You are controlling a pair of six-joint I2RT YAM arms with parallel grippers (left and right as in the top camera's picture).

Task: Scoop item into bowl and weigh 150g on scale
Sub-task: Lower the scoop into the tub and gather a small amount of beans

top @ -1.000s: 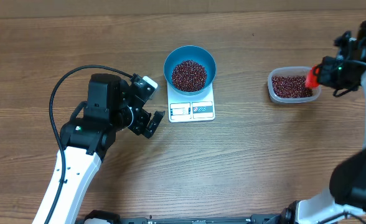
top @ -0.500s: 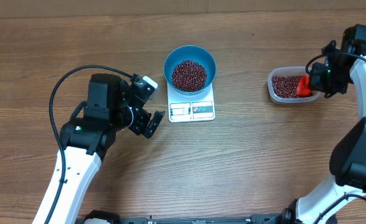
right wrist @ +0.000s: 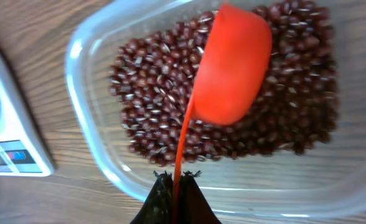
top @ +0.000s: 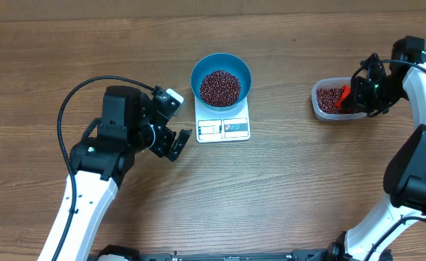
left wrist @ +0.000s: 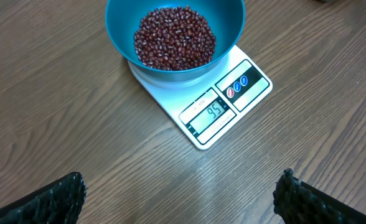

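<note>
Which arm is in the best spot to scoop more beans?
Right. The right tool is shut on the orange scoop, tipped over the beans in the clear tub. The left tool is open and empty beside the scale, far from the tub.

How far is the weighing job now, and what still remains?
Done: the bowl sits on the scale holding beans; the display seems to read 95, short of 150. In hand: the right gripper, shut on the scoop, holds it over the tub of beans. Left: more scoops into the bowl. The left gripper stands open, empty.
</note>
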